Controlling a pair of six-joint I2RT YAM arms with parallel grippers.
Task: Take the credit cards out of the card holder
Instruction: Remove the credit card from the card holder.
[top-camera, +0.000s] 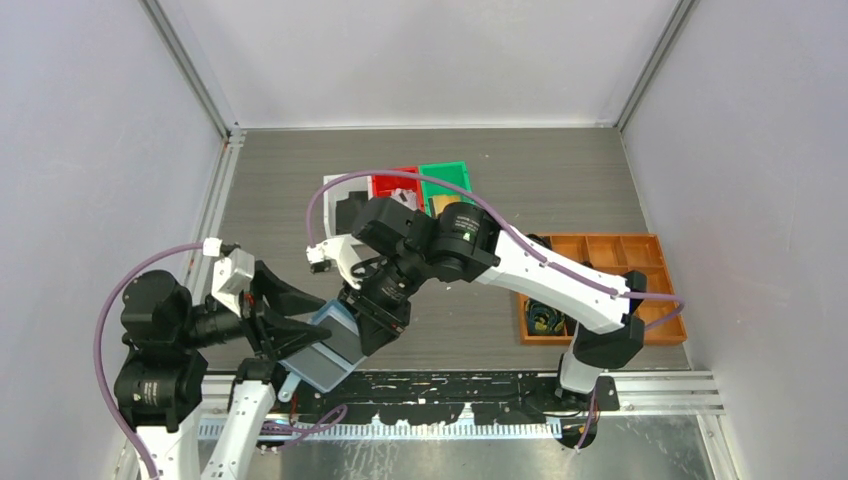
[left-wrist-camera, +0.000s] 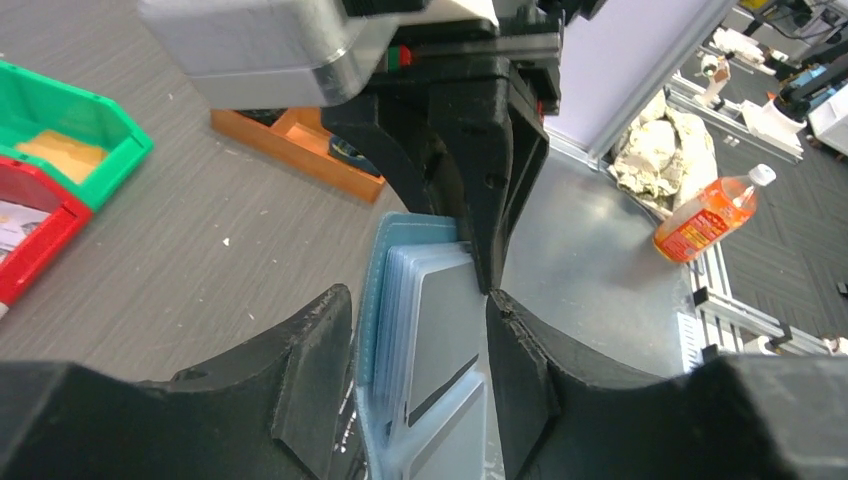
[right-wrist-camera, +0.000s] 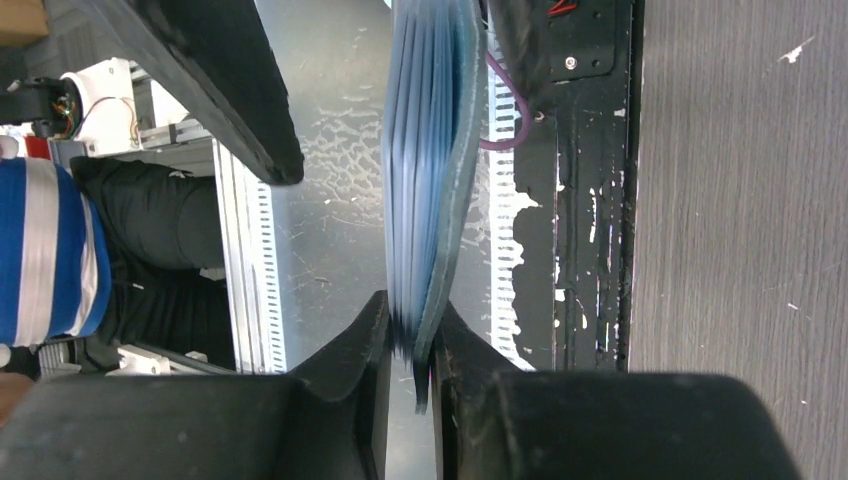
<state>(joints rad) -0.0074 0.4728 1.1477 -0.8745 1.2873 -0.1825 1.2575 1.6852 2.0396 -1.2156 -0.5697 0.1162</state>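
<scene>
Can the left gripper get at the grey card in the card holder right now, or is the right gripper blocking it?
Probably yes. The left gripper already straddles the card holder, its fingers either side of the grey card. The right gripper pinches only the holder's far edge, leaving the card face free.

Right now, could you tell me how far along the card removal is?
Done: the card holder is lifted and open between both arms. In hand: the right gripper pinches its edge while the left gripper straddles it. Left: the credit cards sit in their slots; none out.
</scene>
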